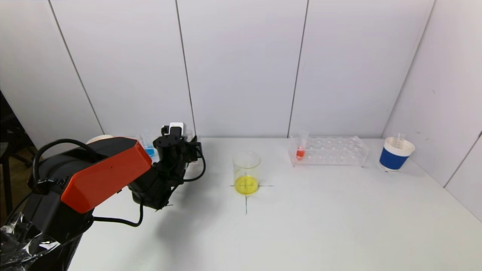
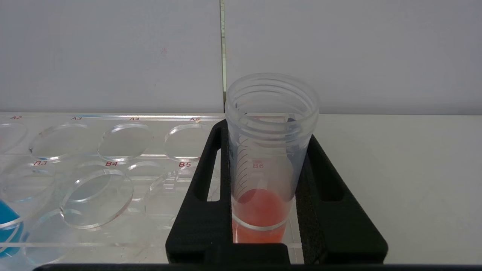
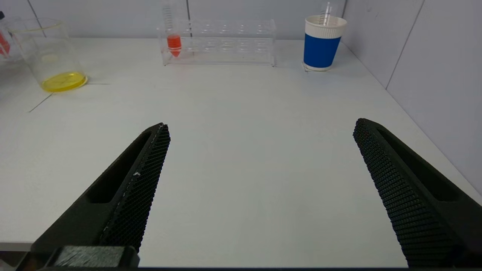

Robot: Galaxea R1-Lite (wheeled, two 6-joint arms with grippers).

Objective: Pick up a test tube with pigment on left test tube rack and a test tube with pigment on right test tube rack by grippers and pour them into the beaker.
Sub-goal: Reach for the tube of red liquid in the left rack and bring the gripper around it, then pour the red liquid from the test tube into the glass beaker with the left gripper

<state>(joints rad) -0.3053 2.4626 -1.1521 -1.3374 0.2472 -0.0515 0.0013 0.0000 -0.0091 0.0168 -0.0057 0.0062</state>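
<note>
Item: open-mouthed test tube with orange-red pigment (image 2: 260, 210), seated in slot B6 of the left test tube rack (image 2: 113, 180).

Left end effector (image 2: 265, 195) has both fingers flat against the tube's upper body, gripping it. Tube judged light, rigid and smooth-walled, so likely slippery; uncapped, so keep it upright. Hold sits high, above the liquid, below the threaded rim. Right end effector (image 3: 260, 192) hangs over bare table (image 3: 244, 113), fingers spread wide, holding nothing, well apart from the right test tube rack (image 1: 331, 150), where a red tube (image 1: 300, 150) stands. Beaker (image 1: 246, 173), holding yellow liquid, sits between the racks.
</note>
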